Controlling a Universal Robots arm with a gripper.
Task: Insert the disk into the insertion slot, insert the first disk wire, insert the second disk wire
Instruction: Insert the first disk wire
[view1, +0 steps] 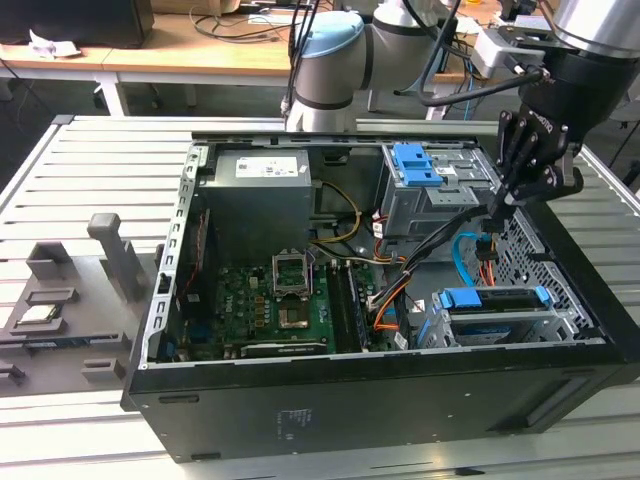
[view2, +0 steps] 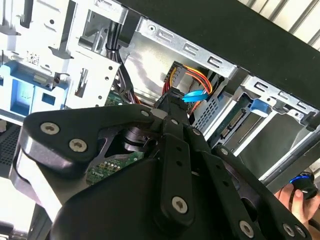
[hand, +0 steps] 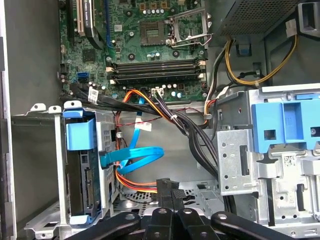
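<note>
Silver sheet metal forms the insertion slot (view1: 562, 322) in the near corner of the open computer case (view1: 400, 400), at the exterior view's right. The case lies on a slatted metal worktop (view1: 100, 160). The disk (view1: 495, 299) sits inside the slot in its bright blue carrier. Just above it, the gripper (view1: 492, 212) reaches down into the case. Its jaws are closed on the black plug of the first disk wire (view1: 440, 245), whose orange, red and yellow strands trail off towards the motherboard (view1: 270, 300). The light-blue second disk wire (view1: 461, 256) curves between the gripper and the slot.

In the second wrist view, the gripper's black linkage is in front, with the gripped plug at its tip, near the light-blue loop of the second disk wire. Orange wires (view2: 197, 75) arch just behind. A person's hand (view2: 299, 197) shows at the case's outer edge.

In the first wrist view, the disk lies seated in the slot. The second disk wire loops beside it, one end reaching the slot's wall. Whether that end is plugged in cannot be told.
</note>
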